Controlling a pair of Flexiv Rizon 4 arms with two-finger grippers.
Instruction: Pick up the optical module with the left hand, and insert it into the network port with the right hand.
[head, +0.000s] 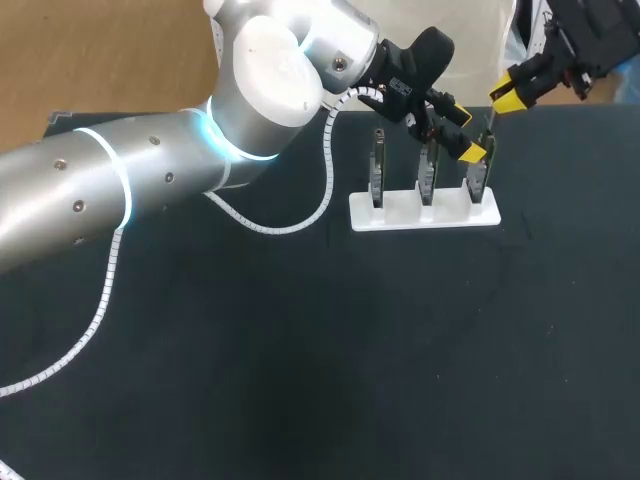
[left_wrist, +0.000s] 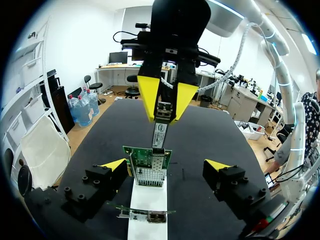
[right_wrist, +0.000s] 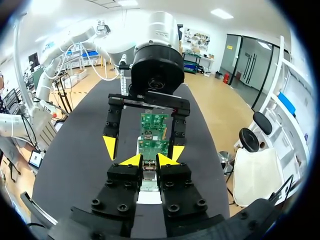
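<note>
I'd worry that a slightly skewed push jams the nose on the port's lip or rocks the rightmost network card (left_wrist: 146, 172) in its white stand (left_wrist: 147, 207), since the left gripper (left_wrist: 167, 166) gapes either side, bracing nothing. The right gripper (left_wrist: 164, 106) clamps the optical module (left_wrist: 159, 131), which stands upright with its nose down at the port.

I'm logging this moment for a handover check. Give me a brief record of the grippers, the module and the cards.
left gripper: open, straddling the end card
right gripper: shut on the module, above that card
module: upright, lower end at the card's port; depth in cannot be told
holder: white, on the black table, three cards upright in it
other two cards: free, no gripper at them
</note>
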